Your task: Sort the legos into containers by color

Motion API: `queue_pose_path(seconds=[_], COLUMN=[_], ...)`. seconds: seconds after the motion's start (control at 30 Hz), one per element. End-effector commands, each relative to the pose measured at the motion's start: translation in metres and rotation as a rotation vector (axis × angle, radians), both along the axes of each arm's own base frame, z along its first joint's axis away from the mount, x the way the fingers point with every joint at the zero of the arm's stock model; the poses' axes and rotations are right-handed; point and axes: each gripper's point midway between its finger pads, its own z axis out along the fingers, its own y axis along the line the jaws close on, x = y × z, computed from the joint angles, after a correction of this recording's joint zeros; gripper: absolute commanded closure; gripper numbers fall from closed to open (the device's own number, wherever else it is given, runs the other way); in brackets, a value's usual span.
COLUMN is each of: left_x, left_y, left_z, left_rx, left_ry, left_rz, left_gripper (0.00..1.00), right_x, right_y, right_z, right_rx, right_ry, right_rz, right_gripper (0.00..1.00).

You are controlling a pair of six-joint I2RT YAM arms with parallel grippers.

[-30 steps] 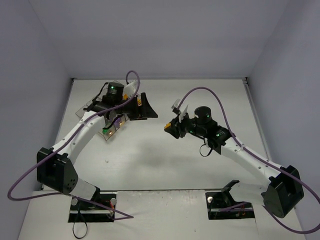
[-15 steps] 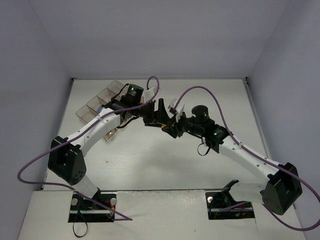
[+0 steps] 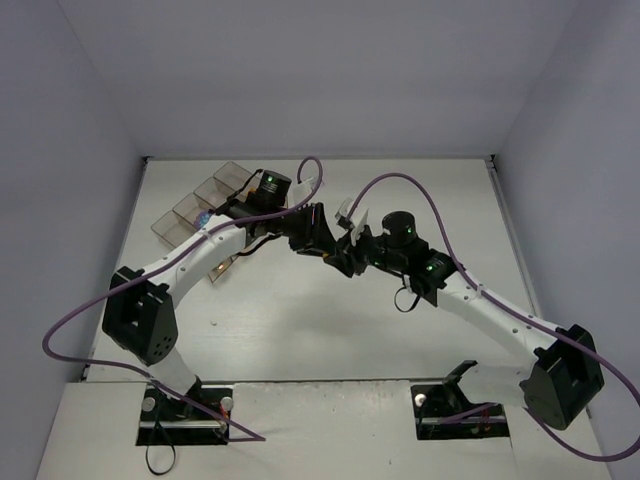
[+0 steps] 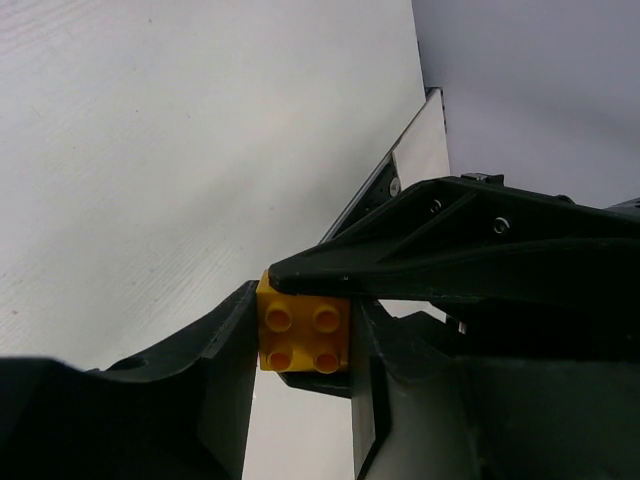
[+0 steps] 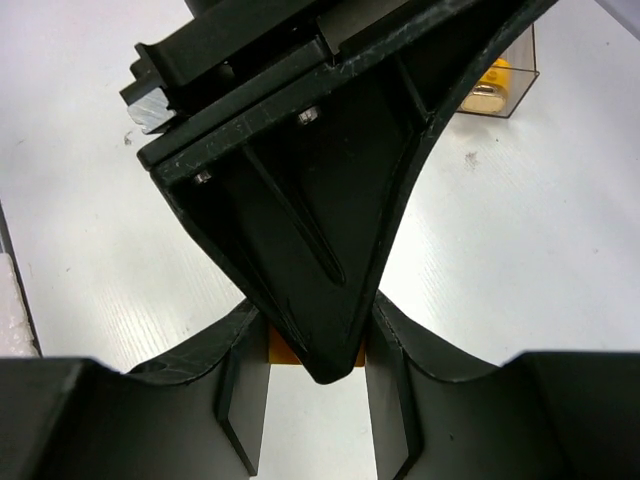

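The two arms meet above the middle of the counter point(image 3: 300, 320). A yellow lego point(image 4: 303, 336), studs facing the left wrist camera, sits clamped between the fingers of the left pincer point(image 4: 304, 318). The right pincer point(image 5: 314, 335) is opening around it: an orange sliver shows between its fingers, behind the left pincer's tip. The containers point(image 3: 210, 190) stand side by side at the far left; one holds a yellow piece point(image 5: 483, 90).
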Motion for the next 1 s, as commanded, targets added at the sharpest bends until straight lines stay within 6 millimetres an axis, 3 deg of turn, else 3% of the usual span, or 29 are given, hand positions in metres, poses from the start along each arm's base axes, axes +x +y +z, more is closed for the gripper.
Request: queue_pose_path(seconds=[0.0,0.03,0.07,0.2,0.23,0.3,0.37,0.43,0.57,0.63,0.67,0.73,0.77,0.83,0.9,0.93,0.97], left_x=[-0.001,0.002,0.004,0.024,0.033,0.055,0.084,0.119,0.184,0.214,0.227,0.250,0.260,0.281,0.298,0.306,0.314], left_y=[-0.009,-0.009,-0.007,0.006,0.017,0.029,0.053,0.086,0.138,0.157,0.168,0.181,0.186,0.201,0.209,0.211,0.214], left_z=[0.033,0.035,0.034,0.027,0.024,0.022,0.024,0.011,0.001,0.006,-0.004,0.001,-0.012,-0.005,-0.021,-0.011,-0.025], left_rx=[-0.074,-0.075,-0.062,-0.001,0.026,0.062,0.123,0.246,0.428,0.480,0.517,0.539,0.563,0.580,0.610,0.605,0.635], left_ry=[-0.093,-0.102,-0.108,-0.143,-0.133,-0.168,-0.201,-0.240,-0.335,-0.420,-0.427,-0.475,-0.466,-0.505,-0.502,-0.528,-0.522], left_rz=[-0.043,-0.038,-0.030,0.003,0.034,0.077,0.165,0.280,0.498,0.585,0.613,0.671,0.680,0.729,0.730,0.745,0.745], left_gripper=[0.97,0.98,0.98,0.98,0.98,0.98,0.98,0.98,0.96,0.96,0.96,0.95,0.95,0.92,0.89,0.89,0.88], right_x=[0.017,0.019,0.020,0.028,0.030,0.034,0.040,0.044,0.050,0.049,0.048,0.049,0.048,0.051,0.049,0.051,0.051], right_y=[0.011,0.010,0.010,0.004,0.002,-0.004,-0.012,-0.019,-0.030,-0.035,-0.038,-0.046,-0.049,-0.055,-0.058,-0.063,-0.066], right_z=[0.039,0.038,0.037,0.030,0.027,0.025,0.022,0.018,0.010,0.008,0.005,0.006,0.003,0.003,0.002,0.002,0.002], right_rx=[0.075,0.070,0.068,0.049,0.045,0.035,0.031,0.032,0.014,0.000,-0.006,-0.010,-0.018,-0.013,-0.012,-0.014,-0.014], right_ry=[-0.118,-0.117,-0.115,-0.090,-0.085,-0.084,-0.072,-0.048,0.002,0.018,0.033,0.038,0.055,0.078,0.105,0.109,0.119], right_rz=[-0.004,-0.019,-0.024,-0.090,-0.104,-0.149,-0.215,-0.269,-0.346,-0.364,-0.378,-0.414,-0.426,-0.472,-0.493,-0.522,-0.539], right_gripper=[0.66,0.57,0.41,0.16,0.09,0.06,0.04,0.04,0.04,0.04,0.04,0.04,0.04,0.05,0.05,0.05,0.05])
